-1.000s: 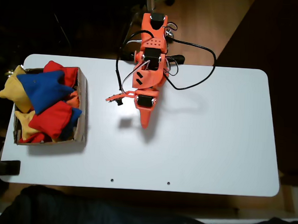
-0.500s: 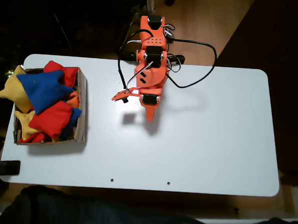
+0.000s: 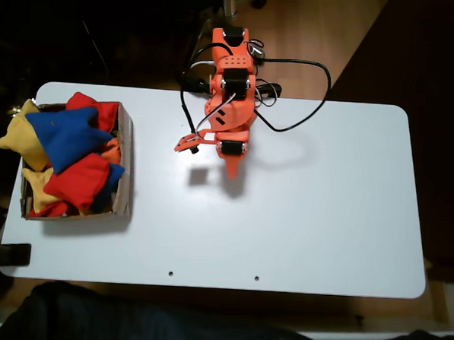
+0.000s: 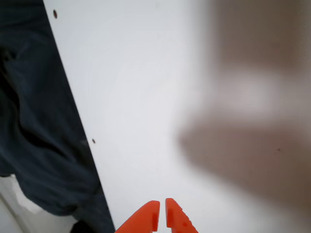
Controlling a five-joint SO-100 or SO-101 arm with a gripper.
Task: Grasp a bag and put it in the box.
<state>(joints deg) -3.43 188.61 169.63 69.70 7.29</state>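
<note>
While your wrist view leaves its right half a brown blur that cannot be made out, it does show the gripper (image 4: 162,213) at the bottom edge, its 2 orange fingers pressed together with only a thin slit between them and nothing held. Beneath them lies the white table (image 4: 146,97), its edge running diagonally, with dark fabric (image 4: 39,136) beyond it on the left.

From the fixed view you see the orange arm (image 3: 229,94) at the table's far edge, pointing toward the near side, black cables (image 3: 290,120) looping to its right. Well apart on the left sits the box (image 3: 125,161), its walls mostly hidden by heaped beanbags. You find the bag (image 3: 65,135) on top, spilling over yellow beanbags (image 3: 19,140) and red beanbags (image 3: 78,181).
</note>
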